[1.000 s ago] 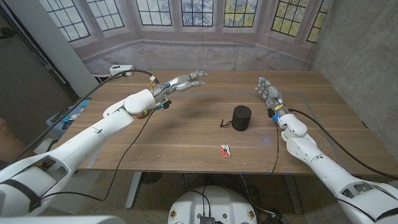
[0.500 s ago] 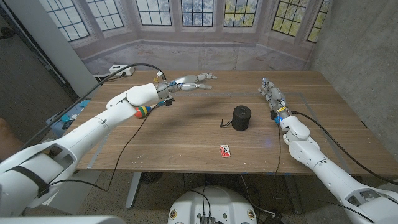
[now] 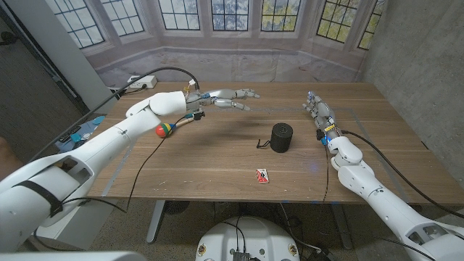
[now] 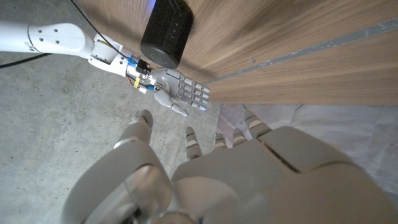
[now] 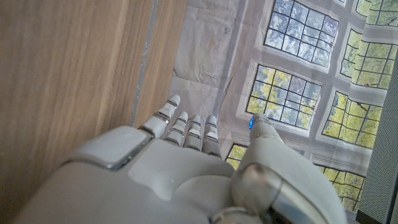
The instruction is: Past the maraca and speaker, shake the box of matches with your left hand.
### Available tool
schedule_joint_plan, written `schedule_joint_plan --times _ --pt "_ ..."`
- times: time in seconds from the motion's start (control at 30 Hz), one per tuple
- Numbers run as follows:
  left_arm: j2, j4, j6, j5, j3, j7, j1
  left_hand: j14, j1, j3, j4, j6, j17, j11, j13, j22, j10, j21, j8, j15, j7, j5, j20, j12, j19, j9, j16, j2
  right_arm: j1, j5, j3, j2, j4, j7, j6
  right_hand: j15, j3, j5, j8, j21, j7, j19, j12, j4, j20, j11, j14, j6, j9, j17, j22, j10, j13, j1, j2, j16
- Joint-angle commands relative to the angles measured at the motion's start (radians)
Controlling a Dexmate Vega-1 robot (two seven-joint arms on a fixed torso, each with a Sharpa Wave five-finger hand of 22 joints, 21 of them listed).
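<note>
Both hands empty, fingers spread. Left hand (image 3: 230, 99) hovers far of maraca (image 3: 165, 130), reach step. Matchbox (image 3: 262, 175) near counter (image 3: 217, 156) edge, in front of speaker (image 3: 281, 137). Next: swing near-right, descend, pinch it.

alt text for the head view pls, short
The robot's left hand hovers open above the far side of a wooden table, while the right hand waits open at the right. A black speaker stands mid-table, a small matchbox lies nearer the front edge, and a colourful maraca sits at left.
</note>
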Motion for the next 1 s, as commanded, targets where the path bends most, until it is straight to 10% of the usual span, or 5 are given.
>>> schedule_joint_plan --times 0.03,1.0 --pt "-0.006 0.015 -0.059 0.048 0.023 -0.061 -0.059 -0.042 0.02 0.004 -0.008 0.004 0.004 -0.006 0.006 0.002 -0.017 0.008 0.004 -0.003 -0.012 0.004 -0.006 0.005 0.005 0.004 0.007 -0.001 -0.013 -0.007 0.003 0.002 -0.016 -0.02 0.008 -0.012 0.001 0.0 0.006 0.006 0.008 0.011 0.007 -0.002 -0.048 0.011 0.006 0.004 0.003 0.003 0.003 0.003 0.004 0.01 -0.001 0.011" --pt "-0.028 -0.016 -0.21 0.226 0.072 -0.129 -0.171 -0.042 0.108 0.029 -0.019 0.033 0.004 -0.028 0.005 0.001 -0.017 0.007 0.015 -0.015 -0.016 0.014 -0.023 0.009 0.007 0.006 0.005 -0.004 -0.068 -0.013 0.022 -0.014 -0.077 -0.06 0.016 -0.008 0.002 0.0 0.007 0.007 0.012 0.014 0.008 -0.001 -0.044 0.016 0.008 0.01 0.003 -0.002 0.003 0.005 0.004 0.009 -0.001 0.014"
